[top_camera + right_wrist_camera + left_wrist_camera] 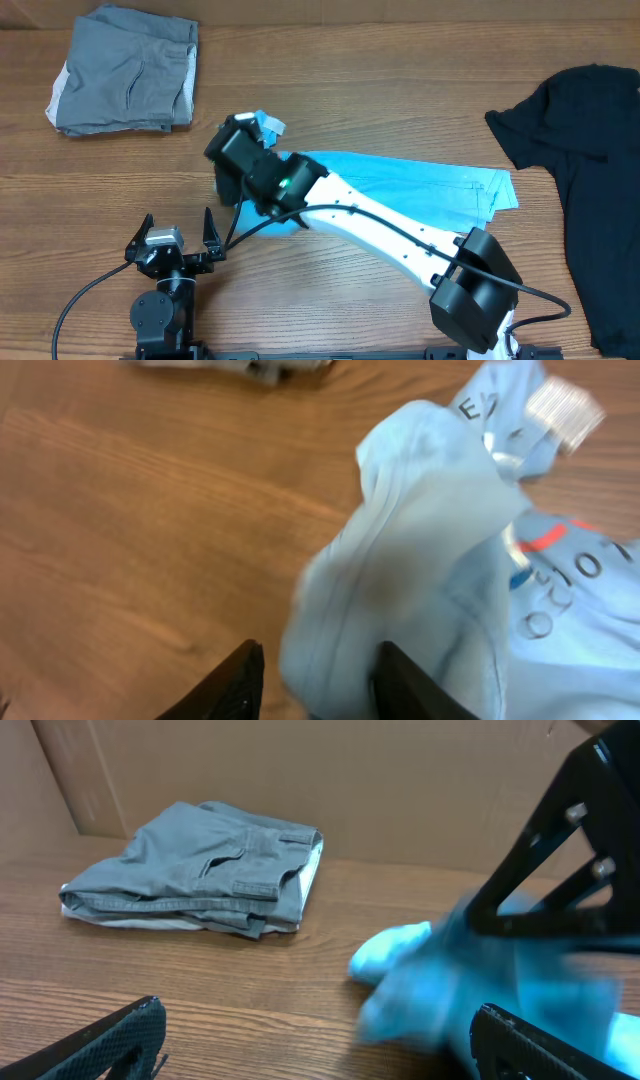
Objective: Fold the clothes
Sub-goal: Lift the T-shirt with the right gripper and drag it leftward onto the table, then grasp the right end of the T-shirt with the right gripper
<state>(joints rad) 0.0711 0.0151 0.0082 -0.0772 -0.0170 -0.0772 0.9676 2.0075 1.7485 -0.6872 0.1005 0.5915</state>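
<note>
A wood-grain surface (350,60) fills the overhead view, and the left wrist view shows a brown board wall (400,780) behind it. The light blue T-shirt (420,185) lies at the middle as a long, narrow folded band. Its long axis runs left to right, with the right end a little nearer than the left. I cannot tell which end is collar or hem. The left end is bunched and raised off the wood, and dark lettering and a pink stroke show on it in the right wrist view. That bunch sits between the jaws of the right pincer (318,670), which stand partly apart. Whether they pinch the cloth or have let it go I cannot tell. The step looks like laying this end over the band. To do it well, the cloth should go down low and square on the layer beneath, edges matched, and the pincer should lift straight up so nothing drags. The left pincer (178,222) waits near and to the left, wide and empty, well placed to pin the fold. A folded grey garment (125,70) lies far left, and the black T-shirt (590,150) is spread at the right edge, unfolded.
</note>
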